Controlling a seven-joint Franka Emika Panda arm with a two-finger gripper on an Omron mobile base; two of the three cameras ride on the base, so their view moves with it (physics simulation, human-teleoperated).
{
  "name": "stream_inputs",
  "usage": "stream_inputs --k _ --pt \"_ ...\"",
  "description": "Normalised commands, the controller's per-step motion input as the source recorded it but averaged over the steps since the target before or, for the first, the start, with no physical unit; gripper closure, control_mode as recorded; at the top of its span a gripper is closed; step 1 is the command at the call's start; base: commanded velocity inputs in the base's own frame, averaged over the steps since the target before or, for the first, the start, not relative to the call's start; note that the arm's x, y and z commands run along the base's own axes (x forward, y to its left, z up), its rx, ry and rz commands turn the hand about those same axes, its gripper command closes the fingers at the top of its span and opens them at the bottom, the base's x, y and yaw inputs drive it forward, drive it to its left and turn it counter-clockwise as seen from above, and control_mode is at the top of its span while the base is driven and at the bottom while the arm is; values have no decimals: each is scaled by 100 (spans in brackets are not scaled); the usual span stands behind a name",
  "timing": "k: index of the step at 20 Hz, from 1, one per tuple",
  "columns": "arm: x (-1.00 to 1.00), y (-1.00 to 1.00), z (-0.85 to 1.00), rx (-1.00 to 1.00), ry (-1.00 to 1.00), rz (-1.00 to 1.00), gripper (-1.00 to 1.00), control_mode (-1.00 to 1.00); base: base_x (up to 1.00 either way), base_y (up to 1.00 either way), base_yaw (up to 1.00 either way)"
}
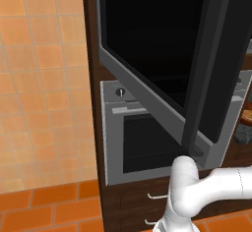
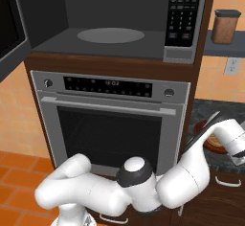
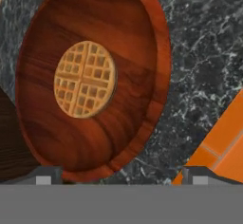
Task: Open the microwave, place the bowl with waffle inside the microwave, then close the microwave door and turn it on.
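Observation:
The microwave (image 2: 115,9) stands open, its dark interior and round turntable (image 2: 110,35) bare. The microwave door (image 1: 162,54), black glass edged in grey with a dark vertical bar handle (image 1: 204,64), is swung out to the left. A wooden bowl (image 3: 128,76) holding a round waffle (image 3: 85,79) sits on the dark marble counter (image 3: 204,61) to the right of the oven. My gripper (image 3: 122,178) hovers open just above the bowl's near rim, fingertips (image 3: 45,175) wide apart and empty. In the right base view the arm reaches right to the bowl (image 2: 214,146).
A steel oven (image 2: 110,119) with round knobs sits under the microwave. The microwave's keypad panel (image 2: 184,14) is on its right side. A brown jar (image 2: 226,26) stands on a shelf at the upper right. Drawer handles (image 1: 157,195) lie below. Orange floor tiles (image 1: 44,206) spread to the left.

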Motion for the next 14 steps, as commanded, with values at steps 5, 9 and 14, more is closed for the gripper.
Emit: stream_inputs --k 5,9,14 --pt "24 -24 -32 4 0 0 -100 -100 0 0 0" --pt "15 -13 -27 4 0 0 -100 -100 0 0 0" --pt "16 -7 -25 5 0 0 -100 -100 0 0 0"
